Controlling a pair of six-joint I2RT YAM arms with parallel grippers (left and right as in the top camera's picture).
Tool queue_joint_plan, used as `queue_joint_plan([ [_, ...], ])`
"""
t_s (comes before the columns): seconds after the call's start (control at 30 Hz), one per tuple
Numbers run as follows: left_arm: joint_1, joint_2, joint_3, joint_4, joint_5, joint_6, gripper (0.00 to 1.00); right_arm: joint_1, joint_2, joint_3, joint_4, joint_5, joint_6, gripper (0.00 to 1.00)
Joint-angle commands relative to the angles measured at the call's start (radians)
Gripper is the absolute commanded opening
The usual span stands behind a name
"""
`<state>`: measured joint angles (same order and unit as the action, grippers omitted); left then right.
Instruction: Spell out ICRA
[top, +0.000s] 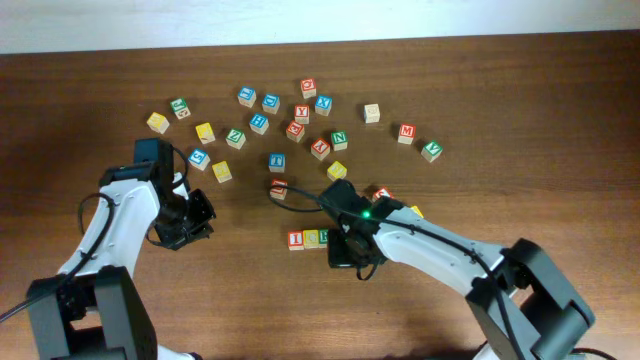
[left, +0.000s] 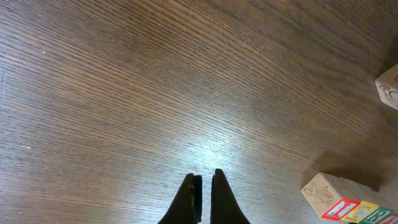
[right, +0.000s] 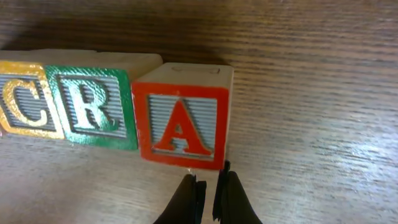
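Observation:
The red "I" cube (top: 296, 239) and the yellow "C" cube (top: 315, 237) stand side by side at the table's front middle. In the right wrist view the row runs "C" (right: 25, 99), green "R" (right: 93, 107), red "A" (right: 180, 124), all touching. My right gripper (right: 208, 183) is shut and empty, just in front of the "A" cube's lower right corner. In the overhead view it (top: 345, 250) covers the "A". My left gripper (left: 204, 182) is shut and empty over bare wood, left of the row (left: 348, 208).
Several other letter cubes lie scattered across the back middle of the table (top: 300, 112). A red cube (top: 279, 188) and an orange cube (top: 382, 195) sit close behind the row. My left arm (top: 150, 190) is at the left.

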<state>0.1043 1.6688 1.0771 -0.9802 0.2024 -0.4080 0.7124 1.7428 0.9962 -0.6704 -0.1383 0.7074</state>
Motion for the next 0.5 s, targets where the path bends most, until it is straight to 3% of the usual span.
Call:
queue_joint_plan([
  [0.0, 0.003, -0.013, 0.005, 0.002, 0.011, 0.005, 0.01, 0.007, 0.014, -0.005, 0.013, 0.012, 0.008, 0.04],
  [0.47, 0.003, -0.013, 0.005, 0.002, 0.011, 0.005, 0.01, 0.007, 0.014, -0.005, 0.044, 0.013, 0.008, 0.04],
])
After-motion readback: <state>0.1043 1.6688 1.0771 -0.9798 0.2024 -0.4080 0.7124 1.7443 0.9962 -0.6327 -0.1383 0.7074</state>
